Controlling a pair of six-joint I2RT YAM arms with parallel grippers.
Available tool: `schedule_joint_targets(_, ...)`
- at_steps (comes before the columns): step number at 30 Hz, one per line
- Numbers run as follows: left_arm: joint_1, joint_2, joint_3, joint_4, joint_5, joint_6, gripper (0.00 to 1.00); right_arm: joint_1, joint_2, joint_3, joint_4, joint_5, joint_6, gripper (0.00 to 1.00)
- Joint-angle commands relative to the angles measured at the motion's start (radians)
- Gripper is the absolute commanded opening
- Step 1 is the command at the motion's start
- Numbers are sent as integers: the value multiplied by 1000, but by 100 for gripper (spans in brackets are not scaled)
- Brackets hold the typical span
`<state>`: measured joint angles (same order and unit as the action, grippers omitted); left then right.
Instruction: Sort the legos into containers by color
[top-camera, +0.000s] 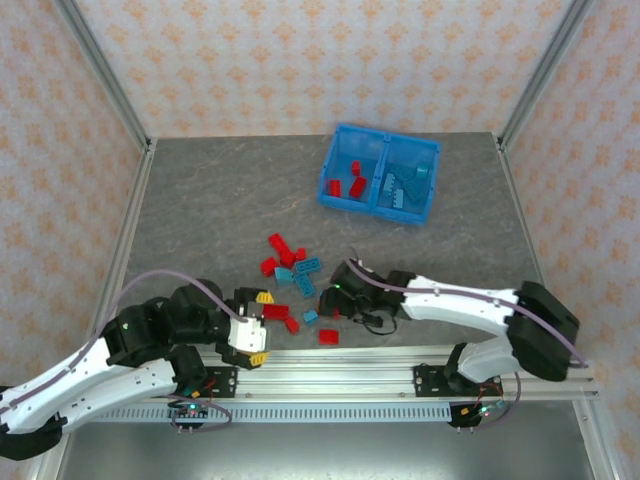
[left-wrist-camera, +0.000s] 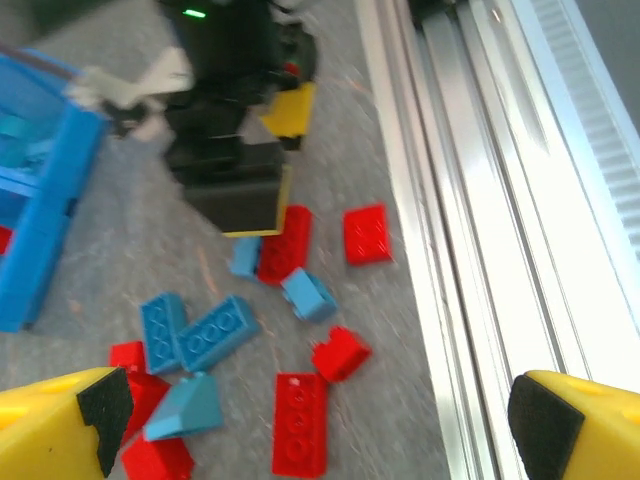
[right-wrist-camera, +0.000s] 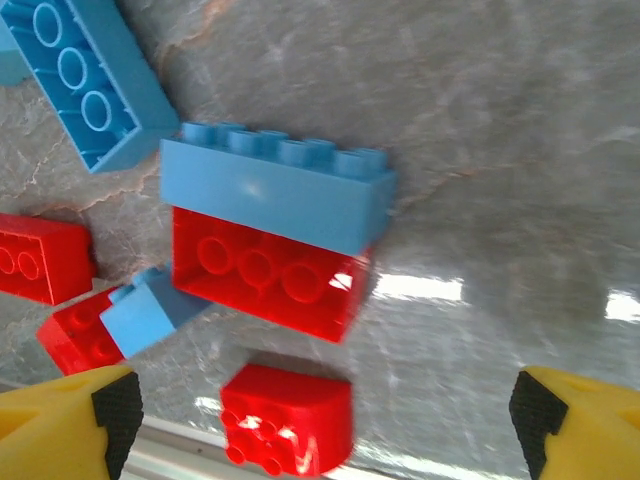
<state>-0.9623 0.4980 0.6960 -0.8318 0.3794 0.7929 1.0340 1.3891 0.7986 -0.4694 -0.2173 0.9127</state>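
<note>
No writing, number, brand or label can be read. The studs of the legos (right-wrist-camera: 275, 190) are too blurred to show any lettering. The walls of the bin (top-camera: 345, 205) are plain blue, and the rail (top-camera: 340, 362) at the near edge carries no legible mark.

Left arm (top-camera: 90, 372), right arm (top-camera: 470, 305): white shells, black joints. Lavender cable (top-camera: 150, 276) looped along each. Pincer fingers (left-wrist-camera: 45, 425) yellow, black pads (left-wrist-camera: 103, 412). Green LED (left-wrist-camera: 194, 13) on right wrist.
</note>
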Motion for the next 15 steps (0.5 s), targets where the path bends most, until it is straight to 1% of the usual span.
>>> schedule_joint_targets(1, -2, -49, -69, 33, 3, 103, 100, 26, 92, 96, -1, 68, 33, 97)
schedule_joint_targets(4, -1, -93, -140, 103, -49, 104, 100, 35, 155, 136, 1, 104, 42, 97)
schedule_joint_targets(6, -1, -125, -186, 134, -58, 118, 100, 35, 198, 169, -18, 136, 39, 97)
schedule_joint_targets(8, -2, -153, -210, 146, -61, 123, 100, 35, 244, 209, -50, 157, 32, 94)
schedule_joint_targets(10, -2, -183, -215, 142, -68, 111, 100, 36, 285, 240, -77, 179, 36, 90)
schedule_joint_targets(13, -1, -236, -229, 138, -77, 96, 100, 37, 325, 257, -98, 199, 54, 80)
schedule_joint_targets(15, -1, -260, -238, 149, -68, 86, 100, 40, 342, 264, -105, 199, 57, 76)
